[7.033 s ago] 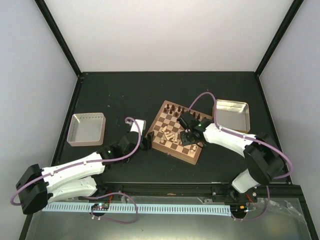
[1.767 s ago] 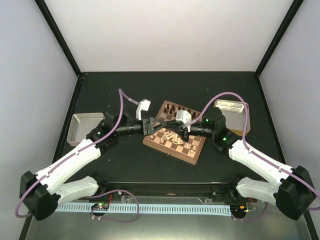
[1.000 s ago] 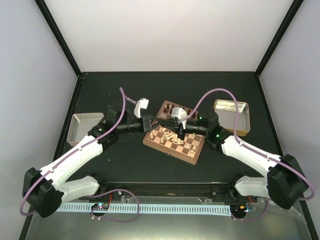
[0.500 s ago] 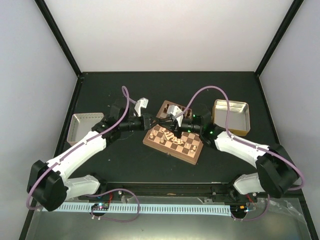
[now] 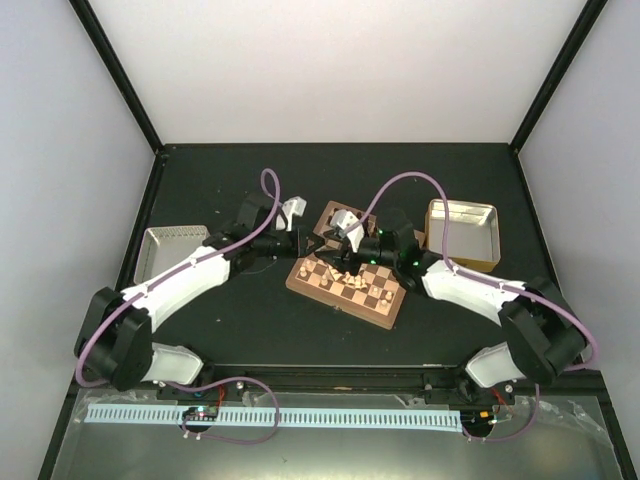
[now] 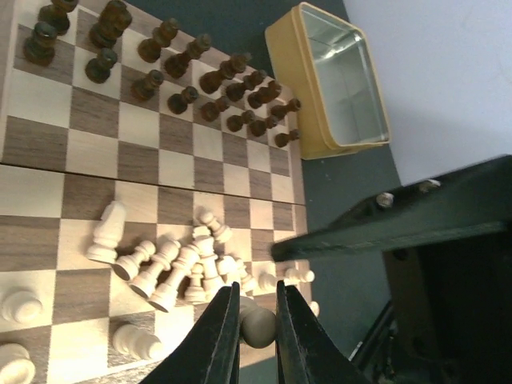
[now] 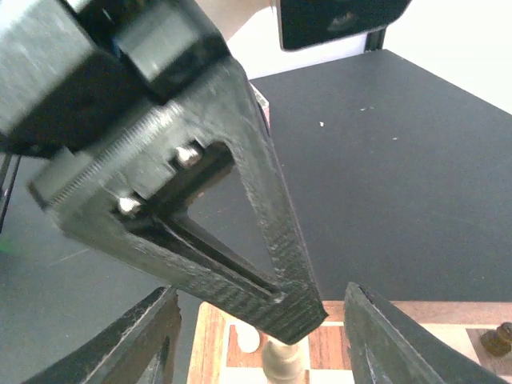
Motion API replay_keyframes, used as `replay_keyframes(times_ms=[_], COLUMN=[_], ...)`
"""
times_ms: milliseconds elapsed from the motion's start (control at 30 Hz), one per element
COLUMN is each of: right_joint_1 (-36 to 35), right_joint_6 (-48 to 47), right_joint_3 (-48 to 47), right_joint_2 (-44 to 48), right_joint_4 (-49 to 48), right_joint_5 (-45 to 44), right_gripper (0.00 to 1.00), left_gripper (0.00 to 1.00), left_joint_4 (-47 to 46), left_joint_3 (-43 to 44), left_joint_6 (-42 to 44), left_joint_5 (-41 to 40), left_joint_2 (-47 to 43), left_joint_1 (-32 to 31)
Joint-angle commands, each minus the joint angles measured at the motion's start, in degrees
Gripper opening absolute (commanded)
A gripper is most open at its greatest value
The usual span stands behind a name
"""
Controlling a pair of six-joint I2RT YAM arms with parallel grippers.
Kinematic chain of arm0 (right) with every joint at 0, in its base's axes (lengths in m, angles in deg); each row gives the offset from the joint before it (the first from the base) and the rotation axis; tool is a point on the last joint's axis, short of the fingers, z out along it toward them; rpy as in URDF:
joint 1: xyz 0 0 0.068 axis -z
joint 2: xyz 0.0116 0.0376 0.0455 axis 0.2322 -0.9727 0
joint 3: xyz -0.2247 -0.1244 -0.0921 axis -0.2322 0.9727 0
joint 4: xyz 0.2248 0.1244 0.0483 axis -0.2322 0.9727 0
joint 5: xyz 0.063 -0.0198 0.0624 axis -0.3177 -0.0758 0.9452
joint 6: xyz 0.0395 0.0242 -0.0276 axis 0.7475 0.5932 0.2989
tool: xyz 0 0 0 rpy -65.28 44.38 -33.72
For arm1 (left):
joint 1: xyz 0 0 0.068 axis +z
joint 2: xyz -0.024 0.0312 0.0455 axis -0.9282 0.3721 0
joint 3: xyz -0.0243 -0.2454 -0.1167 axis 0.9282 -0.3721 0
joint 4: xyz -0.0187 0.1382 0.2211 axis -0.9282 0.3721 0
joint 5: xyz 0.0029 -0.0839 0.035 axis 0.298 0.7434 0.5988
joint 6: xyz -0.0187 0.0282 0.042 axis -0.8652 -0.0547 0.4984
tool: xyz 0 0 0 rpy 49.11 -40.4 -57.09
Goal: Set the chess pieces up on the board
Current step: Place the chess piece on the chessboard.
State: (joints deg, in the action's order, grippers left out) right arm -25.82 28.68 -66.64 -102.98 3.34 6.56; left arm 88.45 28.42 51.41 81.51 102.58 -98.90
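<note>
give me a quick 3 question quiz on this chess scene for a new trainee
1. True or false: the left tool is shut on a pale chess piece.
2. The dark pieces on the board are: A) lying in a heap, B) standing in rows, C) stacked on one square.
3. Fill in: the right tool has its jaws ____ on either side of that piece.
Key: 1 true; 2 B; 3 open.
</note>
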Motion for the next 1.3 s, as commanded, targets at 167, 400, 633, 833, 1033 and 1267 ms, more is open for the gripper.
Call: replay_keyframes(times_ms=[167, 400, 633, 833, 1033, 1267], right_joint_1=[0.32, 0.34, 0.31, 0.36, 0.38, 0.33], right_joint_6=[10.24, 20.37, 24.35, 24.64, 24.37, 24.24], right_joint_3=[4.6, 9.31, 9.25, 9.49, 10.01, 9.17], right_joint_2=[9.19, 16.75, 20.49, 23.14, 25.28, 26.72], right_joint_4=[-4.4, -3.41, 1.42, 3.7, 4.7, 7.22], right_joint_5=[-9.36, -15.96, -18.79, -22.23, -23.58, -24.71], right_gripper=[0.59, 0.59, 0.59, 0.59, 0.59, 0.59], left_gripper=[0.02, 0.02, 0.02, 0.02, 0.03, 0.05], left_joint_4=[3.61, 4.57, 4.76, 5.09, 5.55, 8.38], left_joint_3=[3.06, 3.26, 3.95, 4.47, 5.17, 7.41], left_joint_6=[4.5, 3.91, 2.49, 0.34, -0.9, -1.2], left_joint_5=[-8.08, -14.15, -18.73, -23.06, -26.39, -27.37], left_joint_2=[6.95, 9.88, 11.7, 13.39, 14.56, 15.78], left_joint_1=[-0.28, -2.28, -5.17, -6.73, -7.86, -7.98])
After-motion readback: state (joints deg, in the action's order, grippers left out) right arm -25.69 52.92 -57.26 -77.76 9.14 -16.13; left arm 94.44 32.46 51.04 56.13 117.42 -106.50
